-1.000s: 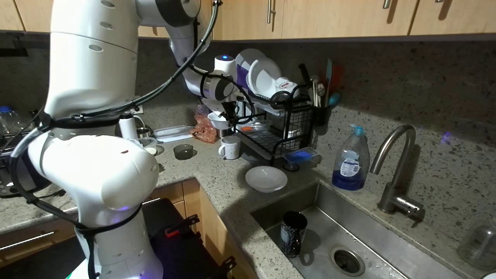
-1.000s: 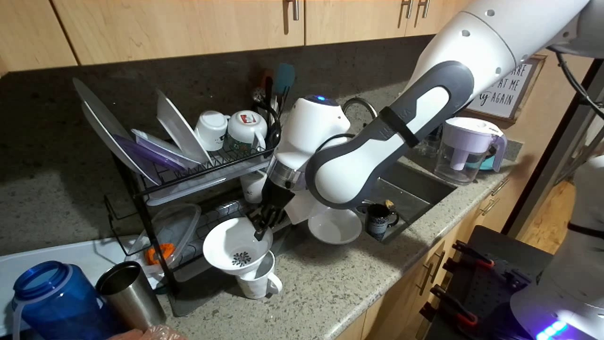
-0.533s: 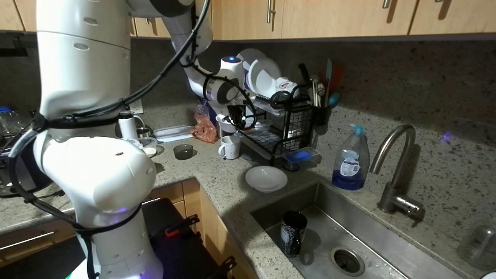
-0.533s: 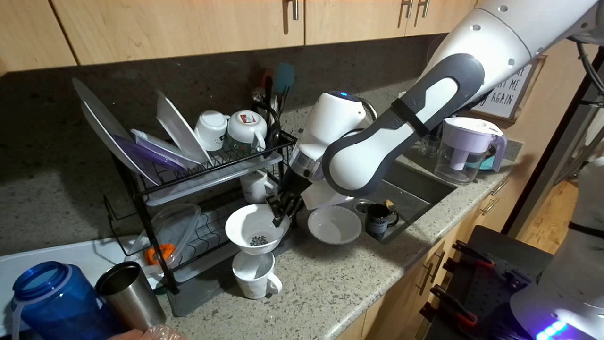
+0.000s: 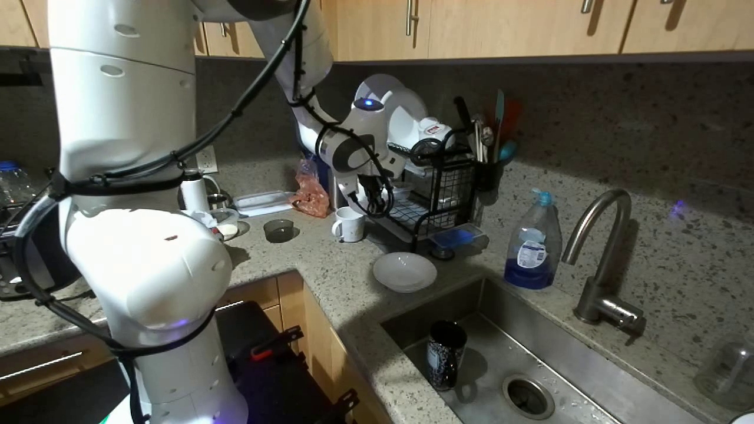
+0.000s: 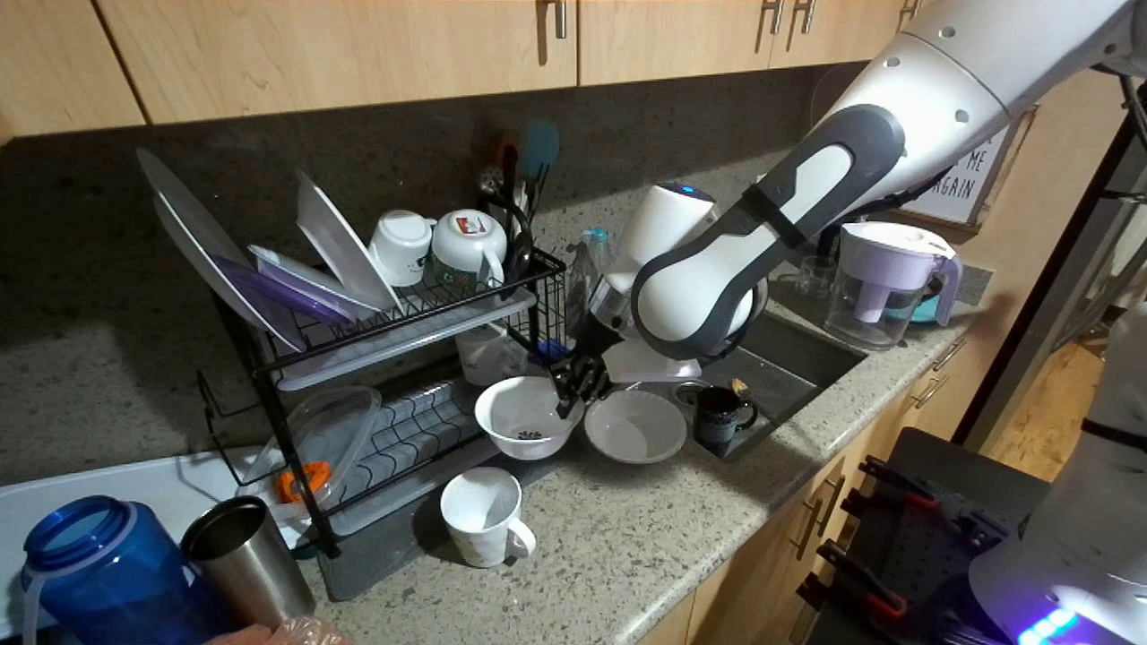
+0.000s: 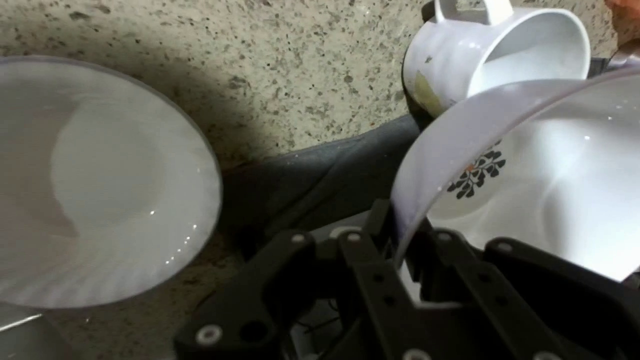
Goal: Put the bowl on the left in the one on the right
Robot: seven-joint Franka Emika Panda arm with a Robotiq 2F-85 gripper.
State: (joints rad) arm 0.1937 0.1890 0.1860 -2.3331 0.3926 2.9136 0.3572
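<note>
On the left of an exterior view stood the black dish rack (image 6: 417, 421), with the held bowl (image 6: 520, 417) near its right end; a swing toward it could have clipped the wires. Next came the white mug (image 6: 479, 524) on the counter (image 6: 609, 546), lower than that bowl and just beside it; a dip too soon might have tipped it.

The held bowl, the task's left one, hung above the counter, not yet over its goal. The pincer (image 7: 401, 240) was clamped on its rim, gripping from inside and outside. With the weight all to one side of that hold, the rim could have pivoted or slipped at any jolt.

To the right sat the receiving bowl (image 6: 636, 430), upright, apart from the held one. Too low an approach would likely have struck its near edge and shoved it toward the sink (image 6: 797, 349) just beyond, where a black mug (image 6: 717, 421) stood. Letting go off-centre could have left the held bowl leaning.
</note>
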